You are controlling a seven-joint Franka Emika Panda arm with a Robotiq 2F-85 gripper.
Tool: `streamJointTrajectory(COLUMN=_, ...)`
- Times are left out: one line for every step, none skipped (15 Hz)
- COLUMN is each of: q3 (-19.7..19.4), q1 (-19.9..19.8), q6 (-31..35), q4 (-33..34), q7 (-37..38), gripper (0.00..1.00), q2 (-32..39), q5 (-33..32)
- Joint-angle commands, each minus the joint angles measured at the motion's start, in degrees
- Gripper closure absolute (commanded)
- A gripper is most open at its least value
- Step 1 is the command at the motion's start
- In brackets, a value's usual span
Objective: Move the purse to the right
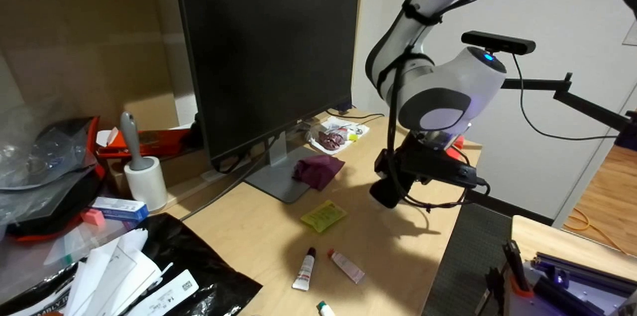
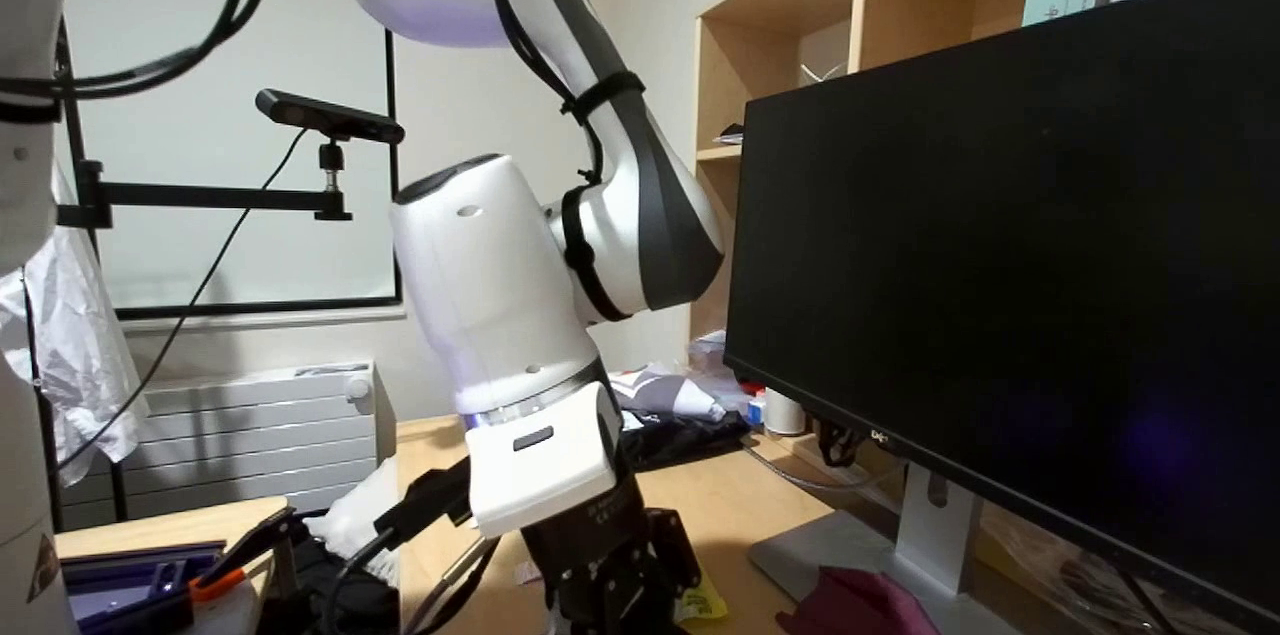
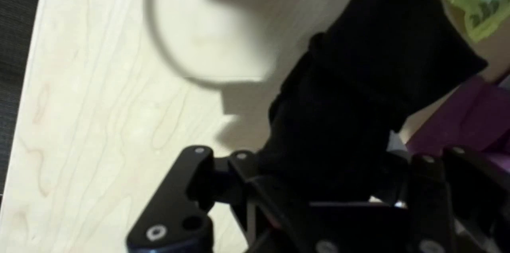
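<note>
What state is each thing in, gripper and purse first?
gripper: appears closed on the black purse
black purse: gripped, height above the table unclear
monitor: dark
yellow packet: lying flat
white tube: lying down, capped
pink tube: lying down, capped
green-capped tube: capped, partly out of frame
maroon cloth: crumpled
lint roller: standing upright
arm light: lit blue
</note>
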Motion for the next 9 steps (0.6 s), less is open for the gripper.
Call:
streamJointTrajectory(q3=-1.08, q1=-5.53, q6=-2.66, q4=0.41, q7=2.34, gripper=0.95, q2=-2.77, q5=-4.98)
streamJointTrajectory(q3=-1.23, q1=-6.82, q6=-3.37, q4=1.24, q7=3.28, gripper=0.95, q2=-2.17, q5=-6.53)
streamJointTrajectory(q3=-1.98, q1=-7.63, q6=-3.37, q4=2.45, q7=3.15, gripper=0.95, q2=-2.01, q5=-7.45)
streamJointTrajectory(q3=-2.27, q1=-8.65, q6=-3.85, q4=3.53, q7=3.70, gripper=0.95, q2=-1.22, q5=-9.44)
streamJointTrajectory(q3=-2.56, q1=-9.47, q6=-4.33, q4=4.74, q7=4.26, gripper=0.95, q2=-0.64, q5=-11.32)
streamJointTrajectory(q3=-2.44, q1=-10.66, q6=-5.37, q4=5.38, q7=6.38, gripper=0.95, q2=0.26, q5=-14.76)
streamJointTrajectory(q3=-2.66, q1=-11.48, q6=-5.80, q4=6.21, q7=8.25, gripper=0.95, q2=0.84, q5=-17.37)
streamJointTrajectory(q3=-2.69, q1=-12.48, q6=-7.07, q4=6.75, q7=11.32, gripper=0.95, q2=1.75, q5=-21.40)
streamJointTrajectory(q3=-3.01, q1=-13.08, q6=-8.27, q4=7.16, q7=13.99, gripper=0.95, q2=2.32, q5=-24.88)
